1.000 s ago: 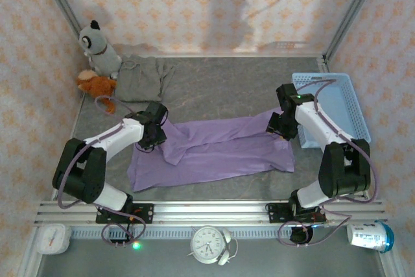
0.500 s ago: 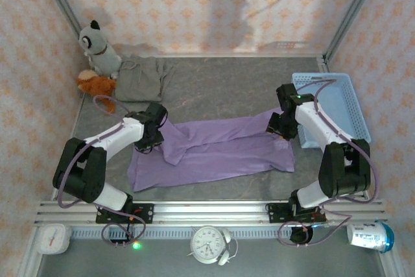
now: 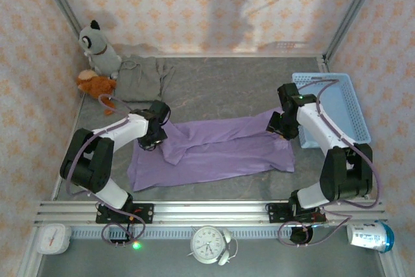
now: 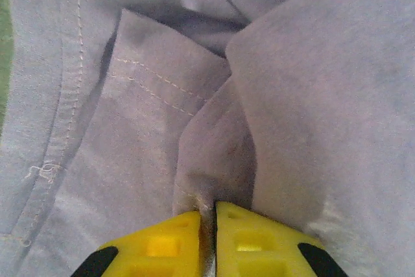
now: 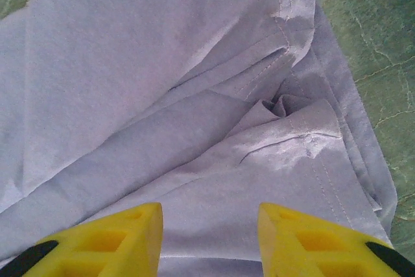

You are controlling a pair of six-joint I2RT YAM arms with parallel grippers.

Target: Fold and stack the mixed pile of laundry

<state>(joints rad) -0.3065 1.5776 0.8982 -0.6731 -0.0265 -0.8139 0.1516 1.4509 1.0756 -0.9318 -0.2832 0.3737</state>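
L tool [image 4: 209, 211] just pinched shut on soft lavender garment [image 3: 220, 152] fold; R tool [image 5: 209, 222] half-open, empty.

Top camera sat high behind the arm bases, facing down and forward over the whole table [image 3: 214, 82] to the far wall. Left wrist camera looked past the left gripper [image 4: 209, 209], very close on the lavender garment [image 3: 214, 150] at its left end. Right wrist camera looked past the right gripper [image 5: 211, 211] from slightly further off, at the garment's right end, with bare table along the frame's right edge. All three views shared that garment.
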